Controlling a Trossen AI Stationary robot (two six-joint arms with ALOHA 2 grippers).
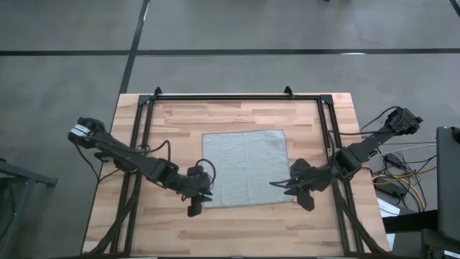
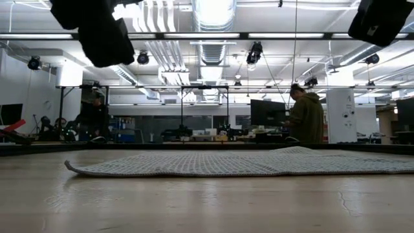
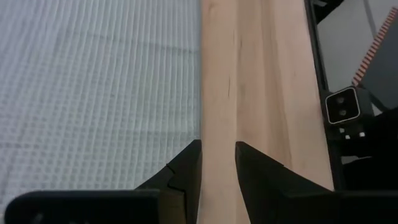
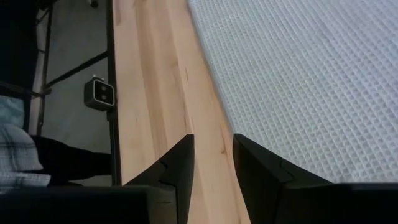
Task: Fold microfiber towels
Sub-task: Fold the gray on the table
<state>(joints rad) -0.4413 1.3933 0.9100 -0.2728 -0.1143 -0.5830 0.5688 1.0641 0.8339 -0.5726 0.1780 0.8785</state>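
We see the towel [image 1: 246, 167] lying flat mid-tabletop [image 1: 237, 230]. The left hand [image 1: 202, 202] and right hand [image 1: 282, 185] hover at its near corners, both slightly open and holding nothing.

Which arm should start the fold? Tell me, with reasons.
Neither clearly. The left gripper and right gripper each flank a near corner of the flat towel, fingers open over bare wood beside its edge, so both together.

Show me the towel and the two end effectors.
Towel [image 1: 246, 167]: high view, middle of the cloth.
Left end effector [image 1: 198, 201]: high view, between its fingertips.
Right end effector [image 1: 289, 187]: high view, between its fingertips.
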